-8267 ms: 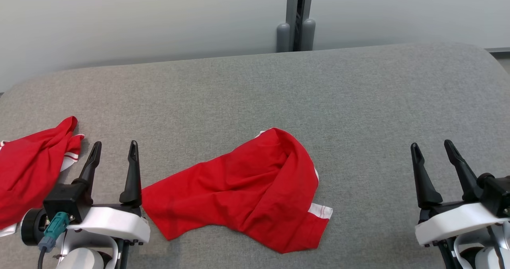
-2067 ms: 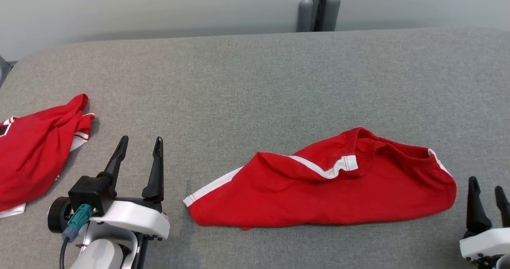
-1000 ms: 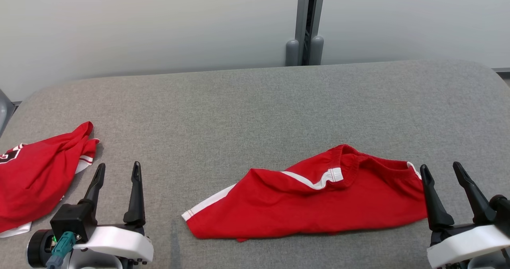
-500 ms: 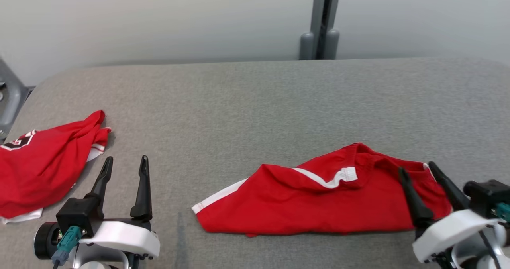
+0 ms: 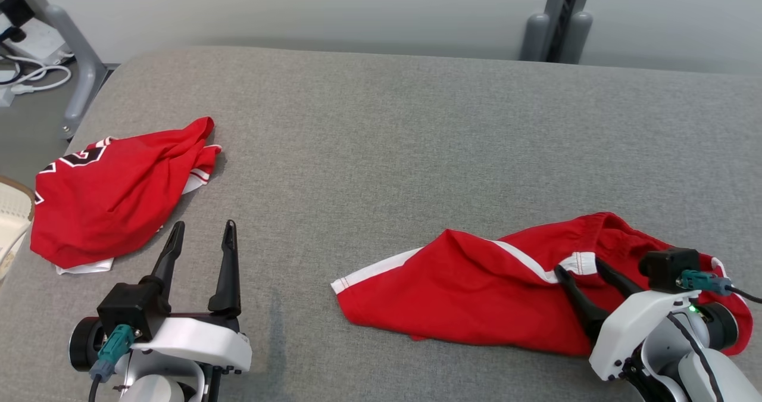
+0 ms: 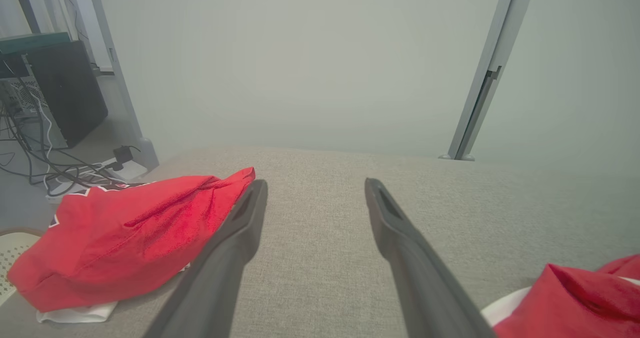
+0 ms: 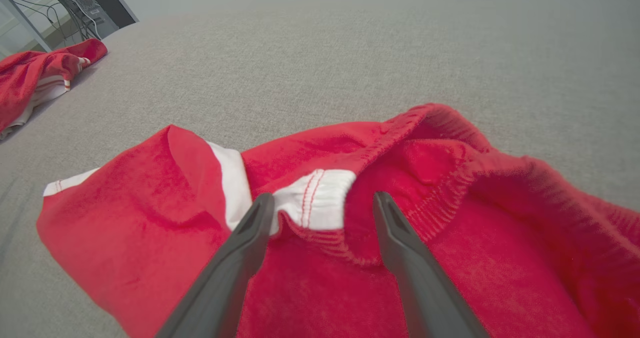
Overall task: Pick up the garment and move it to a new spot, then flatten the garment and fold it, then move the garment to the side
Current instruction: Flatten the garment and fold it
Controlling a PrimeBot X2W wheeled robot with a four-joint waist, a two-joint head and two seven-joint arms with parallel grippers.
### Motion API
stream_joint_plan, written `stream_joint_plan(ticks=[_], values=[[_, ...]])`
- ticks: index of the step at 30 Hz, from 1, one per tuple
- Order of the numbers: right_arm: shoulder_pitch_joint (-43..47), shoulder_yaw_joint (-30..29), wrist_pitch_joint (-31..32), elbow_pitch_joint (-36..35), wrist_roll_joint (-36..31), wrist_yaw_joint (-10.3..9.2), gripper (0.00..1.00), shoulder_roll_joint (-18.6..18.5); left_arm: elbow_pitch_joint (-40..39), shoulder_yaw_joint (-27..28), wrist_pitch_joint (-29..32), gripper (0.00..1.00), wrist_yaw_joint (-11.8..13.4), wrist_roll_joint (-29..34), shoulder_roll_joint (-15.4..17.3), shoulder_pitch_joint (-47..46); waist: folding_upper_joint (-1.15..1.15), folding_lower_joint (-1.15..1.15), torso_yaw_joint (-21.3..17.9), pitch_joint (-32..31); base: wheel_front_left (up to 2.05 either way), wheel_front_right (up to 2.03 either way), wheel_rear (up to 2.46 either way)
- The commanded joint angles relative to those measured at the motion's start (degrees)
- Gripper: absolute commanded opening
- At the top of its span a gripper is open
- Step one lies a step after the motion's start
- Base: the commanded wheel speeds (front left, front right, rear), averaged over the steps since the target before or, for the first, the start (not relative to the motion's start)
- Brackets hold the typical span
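The garment point(image 5: 476, 295), red shorts with white side stripes, lies crumpled on the grey padded table point(image 5: 381, 140) at the right front. My right gripper point(image 5: 578, 266) is open and low over its waistband end. In the right wrist view its fingers point(image 7: 322, 198) straddle the white stripe end of the waistband point(image 7: 315, 200); I cannot tell if they touch the cloth. My left gripper point(image 5: 203, 226) stands open and holds nothing at the left front, apart from the garment. The left wrist view shows those open fingers point(image 6: 315, 183) over bare table, with a corner of the garment point(image 6: 585, 298) at lower right.
A second red garment with black and white print point(image 5: 113, 193) lies bunched at the table's left end, also in the left wrist view point(image 6: 125, 238). A table leg and cables point(image 5: 36, 74) are off the left edge, a pale basket point(image 5: 12, 211) below them. A grey post point(image 5: 559, 27) stands behind.
The head camera has turned left, shifting the whole picture. My right gripper has come in from the garment's right end to over its waistband. Both grippers stay open.
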Motion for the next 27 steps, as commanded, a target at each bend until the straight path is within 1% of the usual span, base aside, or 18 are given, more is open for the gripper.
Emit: stream_joint_plan(ticks=[1,2,3,7,11,15,17,18,19,22,25,27], values=[[-0.95,0.62,0.38,0.54,1.14,0.0,0.44,-0.75,0.24,0.18,-0.39,1.0,-0.16,-0.31,0.04,-1.18,0.0,0.0,0.55,0.42,0.0,0.0,0.0],[-1.38,0.98,0.82,0.85,1.76,0.0,0.17,-0.96,0.39,0.26,-0.44,1.0,-0.24,-0.31,-0.03,-1.31,0.0,0.0,0.67,0.51,0.0,0.0,0.0],[-1.77,1.17,0.72,0.77,2.34,0.0,0.0,-1.21,0.52,0.33,-0.58,1.0,-0.34,-0.27,-0.08,-1.41,0.0,0.0,0.77,0.62,0.0,0.0,0.0],[-4.69,2.3,0.75,-1.11,4.28,0.0,0.0,-2.35,0.84,0.7,-0.81,1.0,-0.49,-0.16,-0.3,-1.55,0.0,0.0,0.54,1.09,0.0,0.0,0.0],[-11.87,3.97,1.55,-4.28,5.62,0.0,0.0,-3.71,1.08,0.9,-1.17,1.0,-0.82,0.08,-0.46,-2.2,0.0,0.0,-0.84,1.38,0.0,0.0,0.0],[-19.73,6.51,2.24,-6.89,6.84,0.0,0.0,-4.21,1.46,0.58,-1.29,1.0,-1.3,0.58,-0.8,-3.06,0.0,0.0,-2.26,1.64,0.0,0.0,0.0],[-21.38,7.49,3.17,-8.14,8.32,-0.01,0.0,-4.06,1.61,0.37,-1.37,1.0,-1.55,0.75,-1.07,-3.48,0.0,0.0,-2.83,1.75,0.0,0.0,0.0],[-21.5,7.68,3.62,-8.9,8.02,0.0,0.0,-4.67,1.68,0.3,-1.37,1.0,-1.54,0.84,-1.14,-3.63,0.0,0.0,-3.08,1.79,0.0,0.0,0.0],[-20.8,7.7,4.2,-9.72,7.72,-0.01,0.0,-5.34,1.79,0.22,-1.42,1.0,-1.63,0.87,-1.24,-3.75,0.0,0.0,-3.28,1.79,0.0,0.0,0.0],[-14.94,6.83,6.17,-12.66,8.23,0.0,0.0,-5.95,1.89,0.28,-1.44,1.0,-1.67,0.86,-1.6,-3.51,0.0,0.0,-4.06,1.81,0.0,0.0,0.0],[-6.72,3.43,7.98,-15.59,7.96,0.0,0.0,-5.98,1.77,0.53,-1.53,1.0,-1.73,0.71,-1.7,-2.98,0.0,0.0,-5.06,2.06,0.0,0.0,0.0],[-0.78,0.49,9.02,-17.33,7.55,0.0,0.0,-5.06,1.68,0.78,-1.57,1.0,-1.73,0.71,-1.49,-2.76,0.0,0.0,-5.96,2.35,0.0,0.0,0.0]])
